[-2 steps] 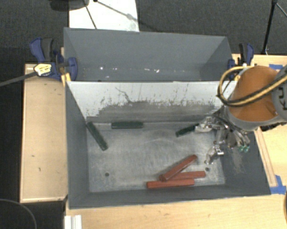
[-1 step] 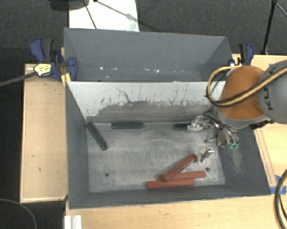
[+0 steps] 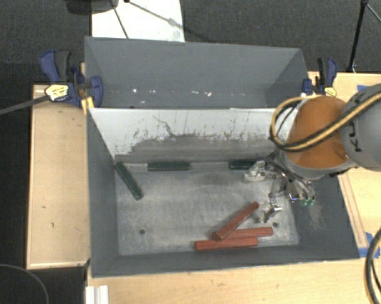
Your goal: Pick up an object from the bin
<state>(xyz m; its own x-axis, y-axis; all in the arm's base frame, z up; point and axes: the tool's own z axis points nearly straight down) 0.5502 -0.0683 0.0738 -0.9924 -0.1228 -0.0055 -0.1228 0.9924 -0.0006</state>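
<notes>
Where the hand (image 3: 271, 206) hangs low at the right side of the grey bin (image 3: 105, 189), we list a tilted red-brown stick (image 3: 236, 221) just beside it.
The stick's upper end nears the hand; we cannot tell whether the hand is open or closed. A second red-brown stick (image 3: 225, 244) lies flat against the first. Dark green sticks (image 3: 168, 166) line the back wall.

I see three lying apart: slanted green stick (image 3: 127, 180) at left, level green stick (image 3: 168, 166) centre-back, short green stick (image 3: 241, 164) further right.
</notes>
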